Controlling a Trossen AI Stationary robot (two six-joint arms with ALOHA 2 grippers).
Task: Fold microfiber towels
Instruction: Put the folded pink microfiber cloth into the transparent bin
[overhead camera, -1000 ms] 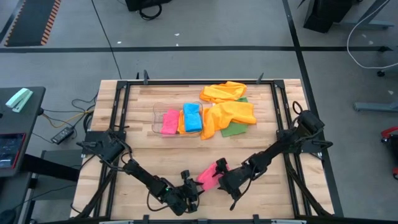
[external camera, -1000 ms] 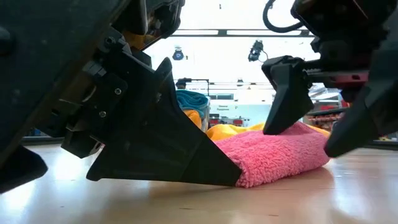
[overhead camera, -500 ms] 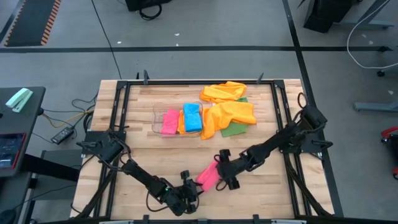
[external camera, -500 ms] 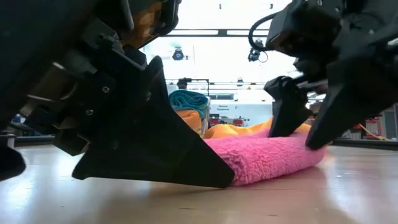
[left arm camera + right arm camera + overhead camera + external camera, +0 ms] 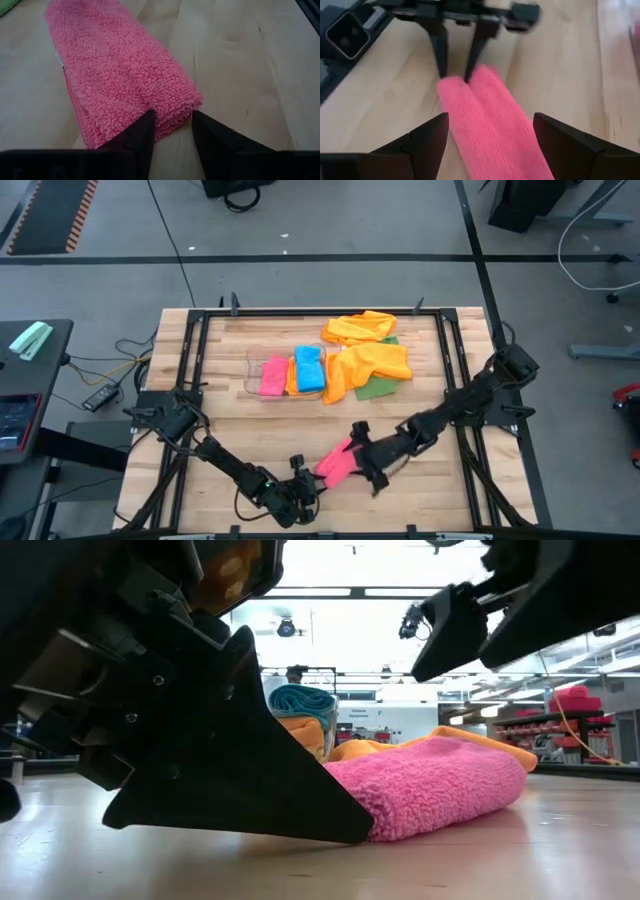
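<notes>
A folded pink towel (image 5: 337, 465) is lying on the front middle of the wooden table (image 5: 225, 430), one end pinched by the left gripper (image 5: 172, 127). In the left wrist view its two dark fingers (image 5: 142, 137) are pressing into either side of the folded end, so the jaws are closing partway on the cloth.

The right gripper (image 5: 490, 135) is hanging above the other end of the same towel with its fingers (image 5: 425, 140) spread wide, and in the low view it is clear of the cloth, touching nothing.

Farther back, a clear bin (image 5: 254, 375) is holding three folded towels side by side: a second pink one (image 5: 273, 376), a narrow strip of orange (image 5: 291, 379) and a blue one (image 5: 310, 368). Just beside the bin, loose orange towels (image 5: 368, 352) are lying in a heap; how many make it up cannot be told, as they overlap. A green towel (image 5: 377, 388) is showing from under the heap, mostly covered.

In the low view the left gripper's body is filling the near side and hiding most of the table behind it.
</notes>
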